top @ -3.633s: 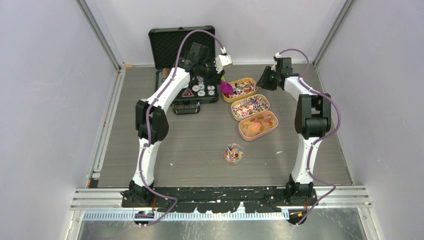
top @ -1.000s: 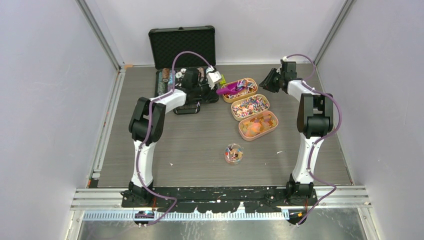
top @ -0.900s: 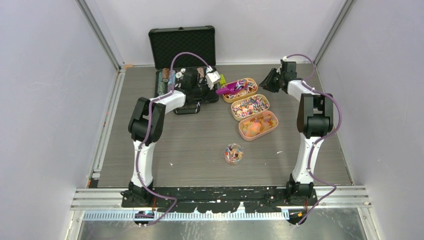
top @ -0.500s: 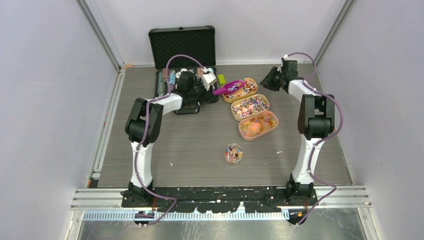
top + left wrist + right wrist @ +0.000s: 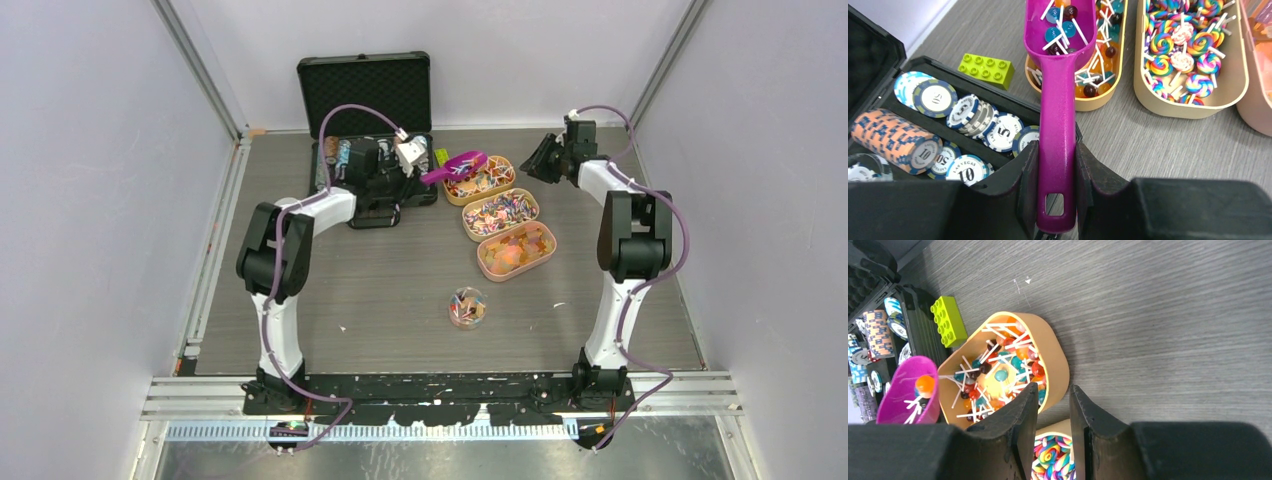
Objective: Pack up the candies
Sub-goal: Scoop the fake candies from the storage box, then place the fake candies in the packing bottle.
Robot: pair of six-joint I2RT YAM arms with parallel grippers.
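Plastic and wood grain
The magenta scoop (image 5: 1057, 125) is glossy, sparkling plastic; the candies (image 5: 1052, 34) shine; the table (image 5: 380, 280) has matt grey wood grain.

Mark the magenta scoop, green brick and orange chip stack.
magenta scoop (image 5: 1057, 130), left wrist view, on its handle.
green brick (image 5: 985, 66), left wrist view, studded top.
orange chip stack (image 5: 890, 136), left wrist view, its side.

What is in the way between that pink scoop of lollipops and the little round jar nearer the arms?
Nothing visible. The left end effector holds the scoop of candies by the far tray; the jar stands apart. The middle tray and nearest tray lie beside that path, not across it.
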